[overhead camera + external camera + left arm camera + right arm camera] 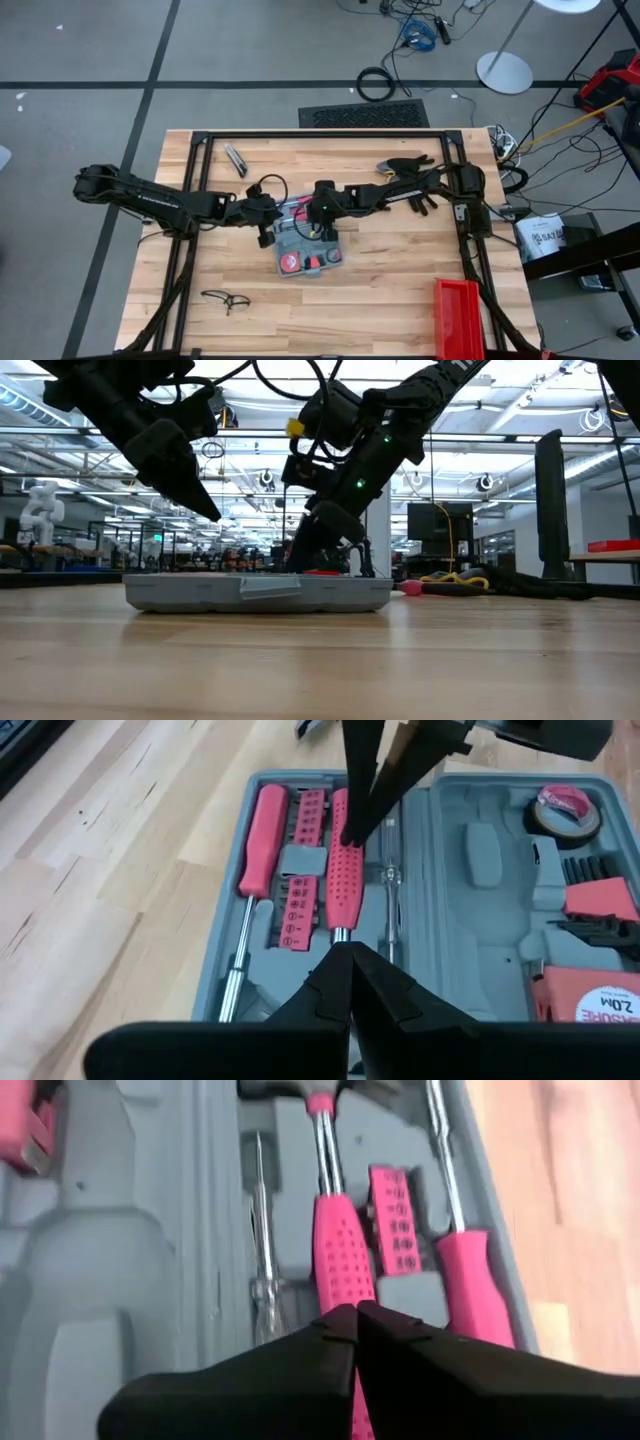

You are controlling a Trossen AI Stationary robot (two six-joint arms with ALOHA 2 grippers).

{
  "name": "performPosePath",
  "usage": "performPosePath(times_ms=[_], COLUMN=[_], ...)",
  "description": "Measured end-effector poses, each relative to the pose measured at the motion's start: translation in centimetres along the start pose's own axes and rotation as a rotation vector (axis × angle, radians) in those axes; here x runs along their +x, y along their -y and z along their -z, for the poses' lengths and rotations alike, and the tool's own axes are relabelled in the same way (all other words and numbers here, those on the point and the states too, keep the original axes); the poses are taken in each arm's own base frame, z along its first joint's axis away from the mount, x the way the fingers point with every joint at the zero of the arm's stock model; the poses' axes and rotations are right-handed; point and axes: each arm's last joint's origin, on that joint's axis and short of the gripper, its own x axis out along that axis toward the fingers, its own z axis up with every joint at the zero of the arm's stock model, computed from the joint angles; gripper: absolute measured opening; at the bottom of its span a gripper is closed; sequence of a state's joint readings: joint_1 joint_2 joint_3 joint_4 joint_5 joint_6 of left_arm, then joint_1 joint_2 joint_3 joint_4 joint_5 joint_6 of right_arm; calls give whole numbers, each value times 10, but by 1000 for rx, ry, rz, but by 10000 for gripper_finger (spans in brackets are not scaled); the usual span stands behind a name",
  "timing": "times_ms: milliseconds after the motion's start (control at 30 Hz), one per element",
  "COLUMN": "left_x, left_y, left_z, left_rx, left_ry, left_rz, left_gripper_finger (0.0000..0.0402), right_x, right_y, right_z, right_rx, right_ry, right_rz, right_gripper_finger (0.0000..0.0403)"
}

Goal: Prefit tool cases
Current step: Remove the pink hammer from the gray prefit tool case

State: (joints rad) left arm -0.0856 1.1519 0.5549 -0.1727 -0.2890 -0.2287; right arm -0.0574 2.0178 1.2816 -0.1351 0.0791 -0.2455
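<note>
The blue-grey tool case (306,246) lies open and flat on the table; the low view shows it side-on (260,592). Its grey tray holds a smooth red-handled screwdriver (258,830), a dotted red-handled tool (343,880), a bit rack and a clear-handled tester. My right gripper (355,1318) is shut and comes down onto the dotted handle. My left gripper (350,968) is shut and hovers over that tool's metal shaft; in the low view its tip (210,510) is well above the case. My right gripper's shut fingertips (372,795) rest on the dotted red handle near its middle (338,1285). They slant down from above and from the table's right side. The tool lies in its slot in the tray.
The other half of the case holds a tape roll (560,812), hex keys and a tape measure (590,1000). A red bin (455,315) stands at the near right edge. Wire glasses (228,298) lie near left, a small folded tool (235,158) far left, and black gloves (405,165) far right.
</note>
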Motion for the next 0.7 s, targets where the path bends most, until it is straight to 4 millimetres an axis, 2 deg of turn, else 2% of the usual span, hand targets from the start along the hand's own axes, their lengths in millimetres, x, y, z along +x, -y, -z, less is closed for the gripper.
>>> performPosePath(times_ms=[167,467,600,700], left_x=[0,-4,-27,-50], left_y=[0,-7,-8,-11], left_z=[0,11,-17,-33], left_rx=[-1,-50,-104,-100], left_ry=[-1,-132,41,150], left_rz=[0,-54,-66,-61], left_gripper_finger=[8,8,8,8], right_x=[0,-4,-1,14], right_y=[2,7,16,25], right_z=[-9,-25,-34,-40], right_rx=[-5,16,88,144], right_ry=[91,261,368,378], right_rz=[18,57,2,-35], right_gripper_finger=[5,79,104,113])
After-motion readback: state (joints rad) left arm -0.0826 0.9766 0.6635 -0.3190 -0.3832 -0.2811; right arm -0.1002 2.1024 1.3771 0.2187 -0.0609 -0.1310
